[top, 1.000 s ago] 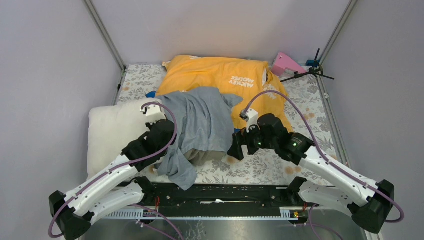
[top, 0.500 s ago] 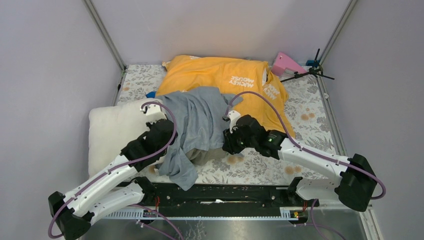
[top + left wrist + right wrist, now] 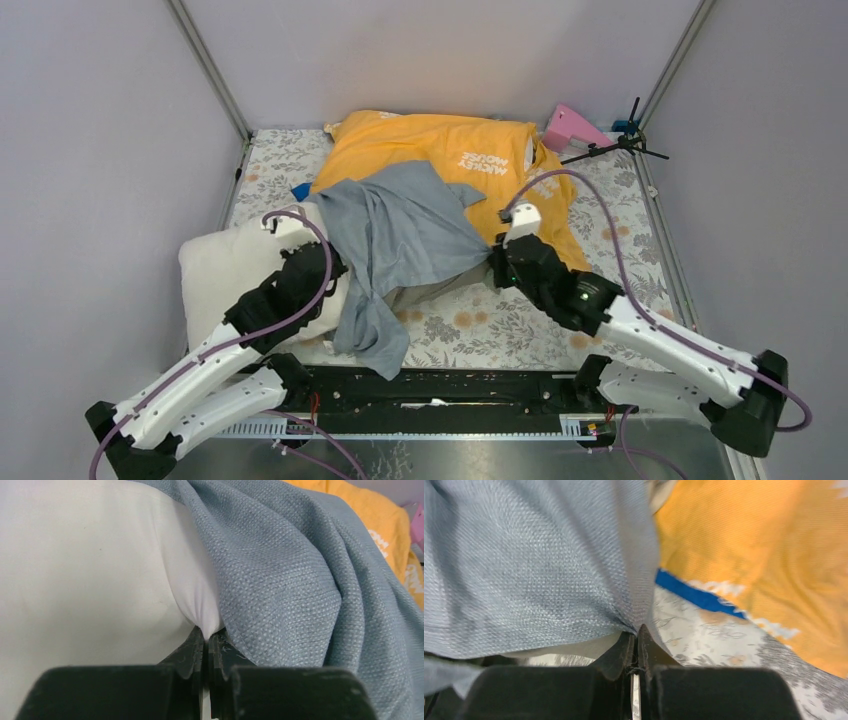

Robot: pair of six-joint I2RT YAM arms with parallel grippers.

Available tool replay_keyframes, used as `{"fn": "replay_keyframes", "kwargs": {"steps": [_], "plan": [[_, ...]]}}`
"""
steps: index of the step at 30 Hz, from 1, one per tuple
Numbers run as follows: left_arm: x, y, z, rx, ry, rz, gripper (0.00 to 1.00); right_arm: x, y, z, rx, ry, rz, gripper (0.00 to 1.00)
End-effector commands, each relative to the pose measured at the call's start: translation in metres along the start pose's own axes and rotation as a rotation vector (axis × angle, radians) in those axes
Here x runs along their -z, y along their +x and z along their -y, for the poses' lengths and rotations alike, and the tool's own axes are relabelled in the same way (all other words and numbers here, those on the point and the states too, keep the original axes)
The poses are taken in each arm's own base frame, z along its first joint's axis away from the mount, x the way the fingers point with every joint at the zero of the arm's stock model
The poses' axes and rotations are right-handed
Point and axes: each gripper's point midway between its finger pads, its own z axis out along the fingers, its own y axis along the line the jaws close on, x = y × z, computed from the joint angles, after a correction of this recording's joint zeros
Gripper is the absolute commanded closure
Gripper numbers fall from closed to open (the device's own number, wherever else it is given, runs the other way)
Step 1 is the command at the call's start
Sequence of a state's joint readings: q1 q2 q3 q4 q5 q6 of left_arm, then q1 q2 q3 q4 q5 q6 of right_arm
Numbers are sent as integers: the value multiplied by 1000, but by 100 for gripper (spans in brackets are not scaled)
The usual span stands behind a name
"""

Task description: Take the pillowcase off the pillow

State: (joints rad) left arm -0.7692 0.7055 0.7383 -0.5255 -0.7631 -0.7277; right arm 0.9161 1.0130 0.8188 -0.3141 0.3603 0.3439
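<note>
The grey-blue pillowcase (image 3: 400, 235) lies wrinkled across the right end of the white pillow (image 3: 225, 270), stretched toward the right. My right gripper (image 3: 635, 630) is shut on a pinch of the pillowcase's (image 3: 524, 570) right edge, seen in the top view by its gripper (image 3: 497, 262). A fold of the white pillow (image 3: 90, 565) is pinched in my left gripper (image 3: 206, 636), which is shut, right beside the pillowcase's hem (image 3: 300, 580). From above the left gripper (image 3: 330, 275) sits at the pillowcase's left border. A flap hangs toward the table's near edge.
An orange-covered pillow with white lettering (image 3: 450, 155) lies behind, partly under the grey fabric. A pink object (image 3: 570, 125) and a black stand (image 3: 625, 140) sit at the back right. The table carries a floral cloth (image 3: 500, 325). A blue strip (image 3: 694, 595) shows under the orange cover.
My right gripper went in to the pillowcase's right edge, shut on it and pulled it right and back. The pillowcase is stretched wider. The left arm kept hold of the pillow.
</note>
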Motion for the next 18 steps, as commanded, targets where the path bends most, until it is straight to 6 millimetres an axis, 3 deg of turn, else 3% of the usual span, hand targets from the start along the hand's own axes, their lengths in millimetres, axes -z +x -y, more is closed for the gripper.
{"fn": "replay_keyframes", "kwargs": {"steps": [1,6,8,11,14,18], "plan": [[8,-43,0,136,-24,139,100,50,-48,84,-135,401,277,100],[13,-49,-28,132,-155,180,100,120,-68,143,-312,610,540,100],[19,-54,-44,142,-225,199,100,153,-70,166,-409,674,648,100],[32,-64,-62,218,-283,246,100,187,-67,187,-515,709,747,100],[38,-67,-71,297,-267,285,100,198,-66,191,-537,682,771,100],[30,-61,-46,282,-121,263,100,182,-70,175,-482,594,724,100]]}}
